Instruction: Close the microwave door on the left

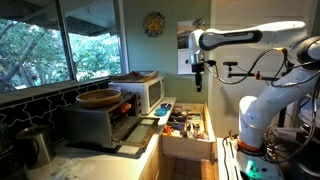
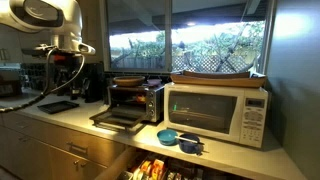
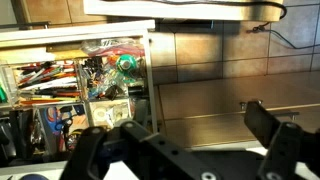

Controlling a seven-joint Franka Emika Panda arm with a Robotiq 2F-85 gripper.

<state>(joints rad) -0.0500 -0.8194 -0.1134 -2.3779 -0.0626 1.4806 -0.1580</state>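
The grey-silver oven (image 1: pixel 88 122) stands on the counter, and its bottom-hinged door (image 1: pixel 130 143) lies folded down and open. In the other exterior view the oven (image 2: pixel 137 98) shows its dark cavity, with the door (image 2: pixel 118 120) flat on the counter in front. My gripper (image 1: pixel 198 72) hangs in the air well away from the oven, above the open drawer. It also shows in an exterior view (image 2: pixel 66 84) beside the oven. In the wrist view my gripper (image 3: pixel 180 135) is open and empty. The door's edge is in the wrist view.
A white microwave (image 2: pixel 218 110) stands next to the oven, door shut. A wooden bowl (image 1: pixel 98 98) sits on top of the oven. Two blue bowls (image 2: pixel 177 140) sit near the counter edge. An open drawer (image 1: pixel 186 126) full of clutter juts out below and shows in the wrist view (image 3: pixel 75 85).
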